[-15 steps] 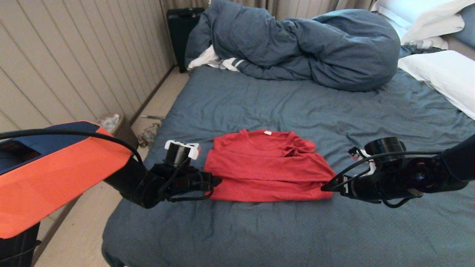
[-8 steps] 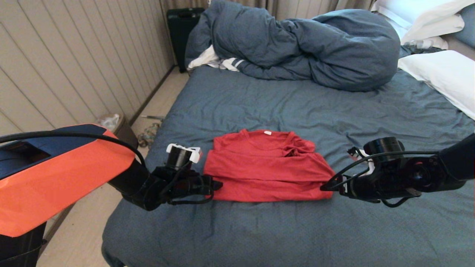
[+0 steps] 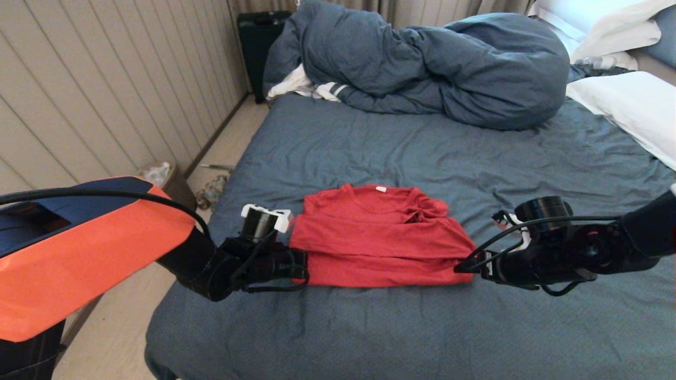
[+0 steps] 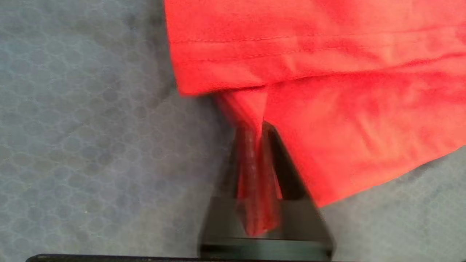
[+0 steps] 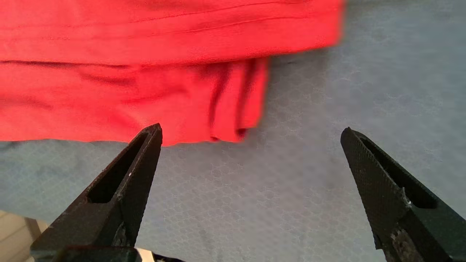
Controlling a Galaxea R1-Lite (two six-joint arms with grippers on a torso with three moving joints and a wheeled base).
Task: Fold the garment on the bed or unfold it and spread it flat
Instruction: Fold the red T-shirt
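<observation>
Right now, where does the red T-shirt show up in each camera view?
Head view: red T-shirt at centre, folded.
Left wrist view: upper right, corner pinched by the left gripper.
Right wrist view: across the top, beyond the open right gripper.
Shared landmark: blue-grey sheet.

Before me the bed (image 3: 369, 153), its sheet wrinkled; the garment (image 3: 380, 243) lies folded at its centre, duvet (image 3: 422, 63) bunched at twelve o'clock, white pillow (image 3: 628, 105) at two

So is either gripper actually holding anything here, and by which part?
The left gripper is shut on the garment, pinching its near left corner. The right gripper is open, holding nothing.
</observation>
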